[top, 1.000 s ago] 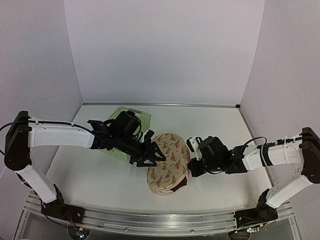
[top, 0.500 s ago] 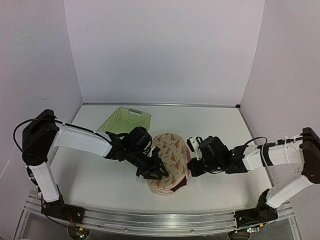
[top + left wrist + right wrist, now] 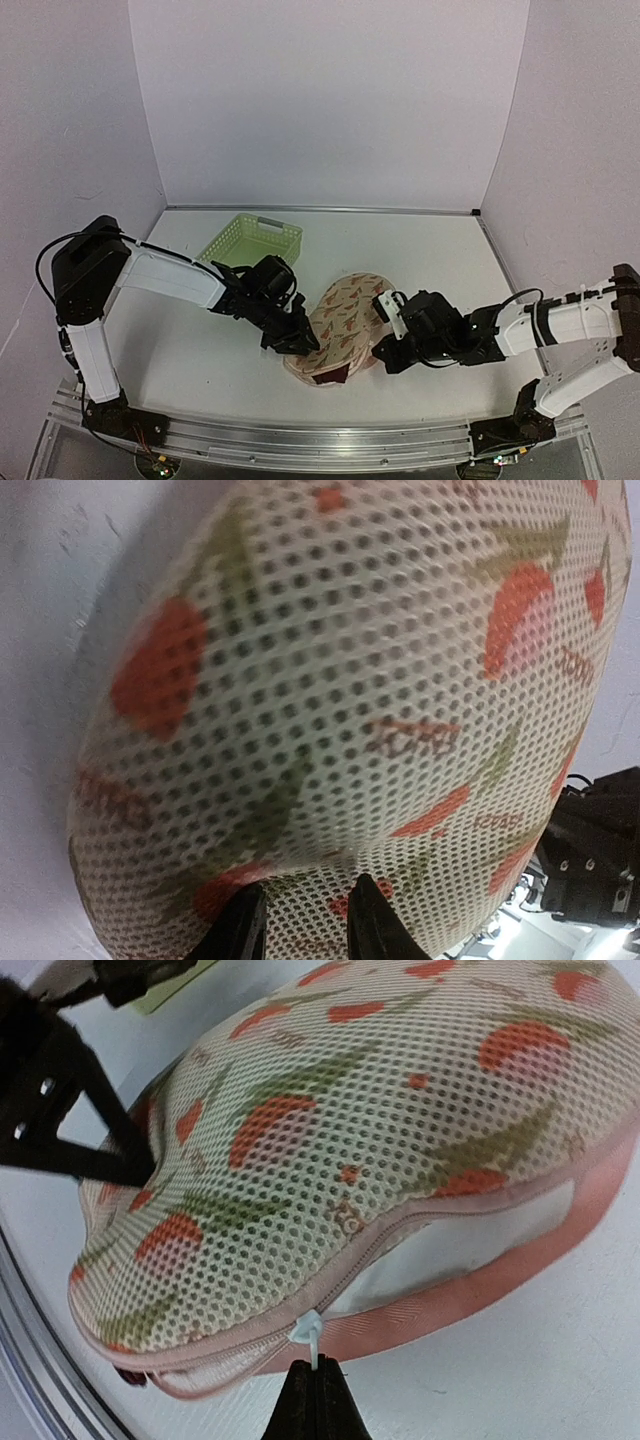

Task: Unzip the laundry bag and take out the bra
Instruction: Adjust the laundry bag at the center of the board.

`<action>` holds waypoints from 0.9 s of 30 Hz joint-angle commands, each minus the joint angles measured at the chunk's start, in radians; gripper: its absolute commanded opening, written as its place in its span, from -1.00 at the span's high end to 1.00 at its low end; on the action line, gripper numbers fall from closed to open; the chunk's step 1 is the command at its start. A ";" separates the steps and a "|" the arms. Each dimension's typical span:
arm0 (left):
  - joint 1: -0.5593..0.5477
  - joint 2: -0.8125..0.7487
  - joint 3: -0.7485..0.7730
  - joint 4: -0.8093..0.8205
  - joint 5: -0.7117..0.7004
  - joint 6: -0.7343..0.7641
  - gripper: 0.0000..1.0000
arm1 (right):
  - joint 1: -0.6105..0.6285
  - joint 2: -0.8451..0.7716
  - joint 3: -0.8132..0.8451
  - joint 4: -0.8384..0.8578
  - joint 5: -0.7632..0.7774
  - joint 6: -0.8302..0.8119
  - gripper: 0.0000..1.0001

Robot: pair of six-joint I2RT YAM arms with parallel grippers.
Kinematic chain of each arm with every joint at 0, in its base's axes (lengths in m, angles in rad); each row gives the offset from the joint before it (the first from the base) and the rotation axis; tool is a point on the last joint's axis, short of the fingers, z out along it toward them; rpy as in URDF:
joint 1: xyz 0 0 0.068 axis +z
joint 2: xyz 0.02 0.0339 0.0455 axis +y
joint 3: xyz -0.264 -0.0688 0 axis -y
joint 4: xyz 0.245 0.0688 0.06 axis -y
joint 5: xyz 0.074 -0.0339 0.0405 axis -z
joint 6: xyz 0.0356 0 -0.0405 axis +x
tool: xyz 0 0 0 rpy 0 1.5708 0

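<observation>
**Operator:** Where is the laundry bag?

**Spotter:** Your laundry bag (image 3: pixel 345 318) lies on the surface (image 3: pixel 440 260), on the arm-base side of the green basket (image 3: pixel 252 240) and to its right, apart from it. Its patterned mesh top bulges upward.

**Operator:** And the bra?

**Spotter:** Only a dark maroon bit of the bra (image 3: pixel 338 374) shows. It peeks out at the end of the bag farthest from the basket; the rest is hidden inside.

**Operator:** How far open is the zip?

**Spotter:** Your right wrist view shows the pink rim gaping on one side of the zipper pull (image 3: pixel 308 1332), with pale lining in the gap. I can't tell how far round the opening runs.

**Operator:** What is my right claw doing?

**Spotter:** Your right claw (image 3: pixel 315 1395) is closed, its tips pinching the white tab of the zipper pull. It sits on the side of the bag away from the basket.

**Operator:** And the left?

**Spotter:** Your left claw (image 3: pixel 297 343) is between the basket and the bag, at the bag edge that faces the basket. Its fingers (image 3: pixel 245 925) stand a little apart with the mesh puckered between them, so it is gripping the bag's fabric.
</observation>
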 commanded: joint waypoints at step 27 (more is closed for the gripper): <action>0.121 -0.310 0.052 -0.247 -0.103 0.071 -0.19 | 0.130 0.336 0.313 0.075 0.138 0.265 1.00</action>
